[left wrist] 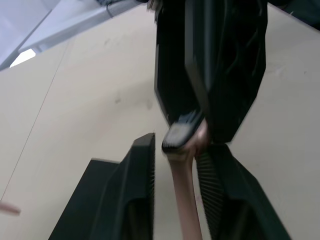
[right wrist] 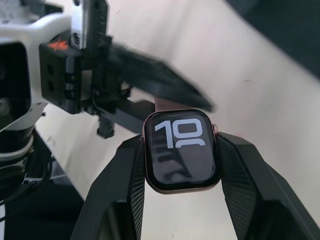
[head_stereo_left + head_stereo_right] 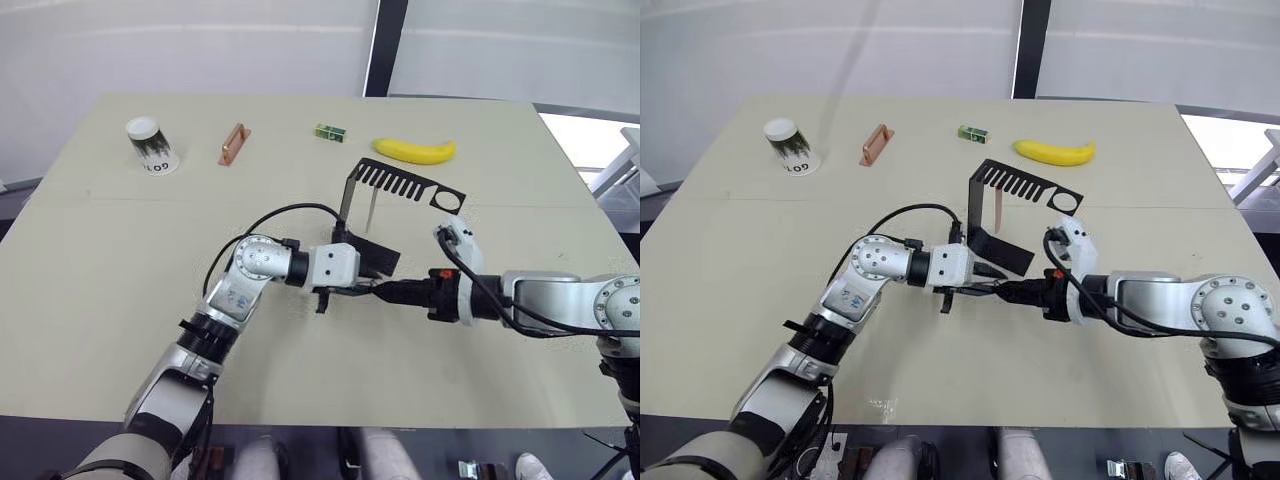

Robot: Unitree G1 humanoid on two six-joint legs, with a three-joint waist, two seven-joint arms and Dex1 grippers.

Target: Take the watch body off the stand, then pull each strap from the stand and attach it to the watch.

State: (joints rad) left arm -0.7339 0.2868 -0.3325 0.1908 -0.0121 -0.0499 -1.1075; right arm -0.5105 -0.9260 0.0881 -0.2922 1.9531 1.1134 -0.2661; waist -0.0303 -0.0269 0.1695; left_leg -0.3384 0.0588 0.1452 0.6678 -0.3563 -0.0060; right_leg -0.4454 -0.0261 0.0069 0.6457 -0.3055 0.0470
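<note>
The watch body (image 2: 181, 150), black screen with a copper rim, sits clamped between the fingers of my right gripper (image 2: 181, 145), just in front of the stand's base. My left gripper (image 1: 175, 145) meets it from the left, just opening around a pink strap (image 1: 184, 185) whose end touches the edge of the watch body (image 1: 180, 132). Both grippers come together near the table's middle (image 3: 372, 290). The black stand (image 3: 400, 184) rises right behind them. Another pink strap (image 3: 997, 212) hangs from its comb-toothed arm.
A banana (image 3: 415, 151), a small green block (image 3: 330, 131), a copper-coloured bar (image 3: 233, 143) and an upturned paper cup (image 3: 152, 146) lie along the far side of the beige table (image 3: 120, 300). A black cable (image 3: 270, 215) loops above my left wrist.
</note>
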